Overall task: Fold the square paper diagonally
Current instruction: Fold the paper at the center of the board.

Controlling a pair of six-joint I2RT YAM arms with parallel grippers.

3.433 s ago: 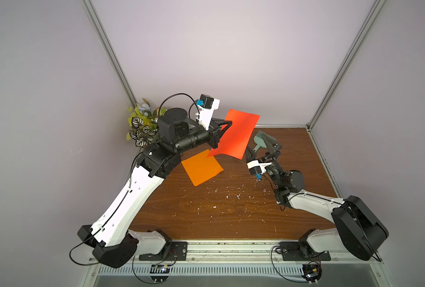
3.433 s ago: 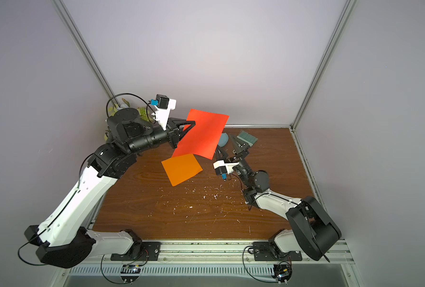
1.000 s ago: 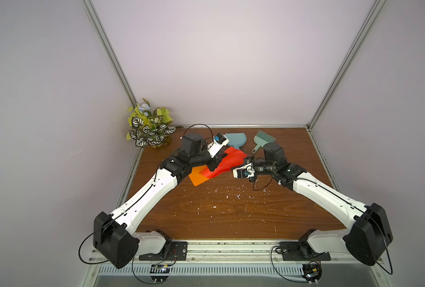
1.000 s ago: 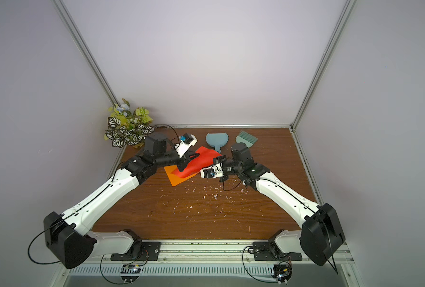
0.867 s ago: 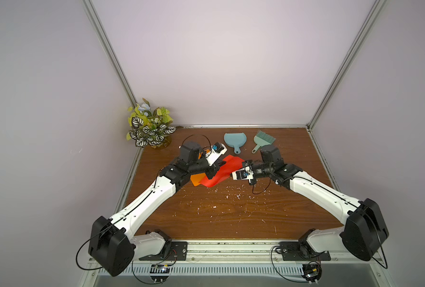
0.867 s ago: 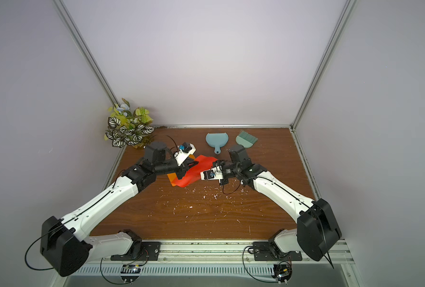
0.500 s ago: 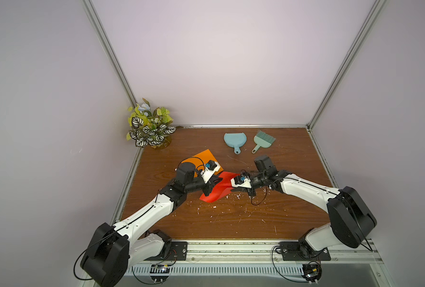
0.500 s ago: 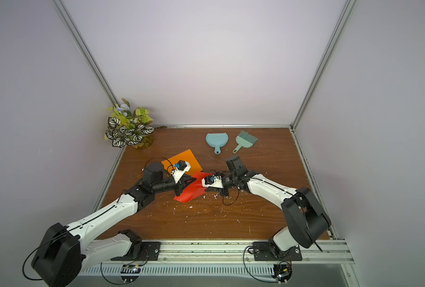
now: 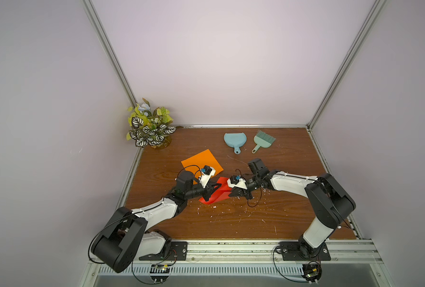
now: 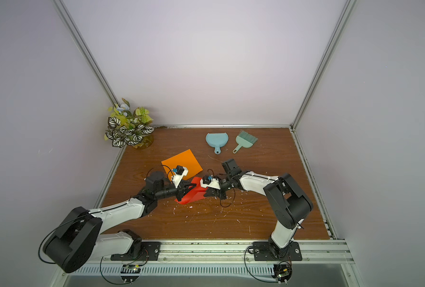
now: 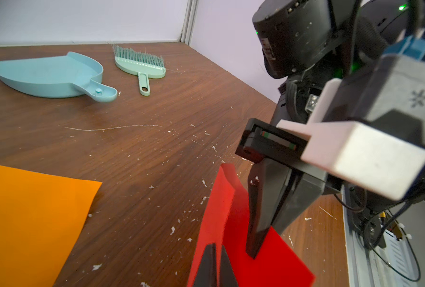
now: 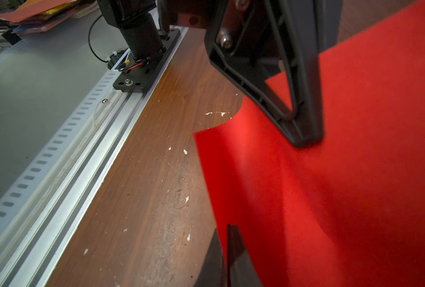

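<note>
The red paper (image 9: 217, 195) lies crumpled low over the table (image 9: 231, 223), near its middle, just in front of an orange paper (image 9: 202, 162); part of it rests on the wood and part stands up in a curved wall between the two arms. The left gripper (image 11: 215, 266) has its jaws pinched together on one edge of the red sheet; the right gripper (image 12: 227, 258) is likewise closed down on another edge, as far as the wrist views show.

Several things could go wrong from here. The two grippers sit very close, nearly tip to tip, so a small inward move could knock them together; pulling apart instead could tear the sheet or drag it out of one thin pinch. The paper is already bowed, so pressing it flat now would likely set a crease off the diagonal, with corners that do not meet. White scraps (image 9: 215, 206) scattered on the wood could end up under the fold and leave it bumpy. The orange sheet is near enough that a sweeping left arm might shove it.
</note>
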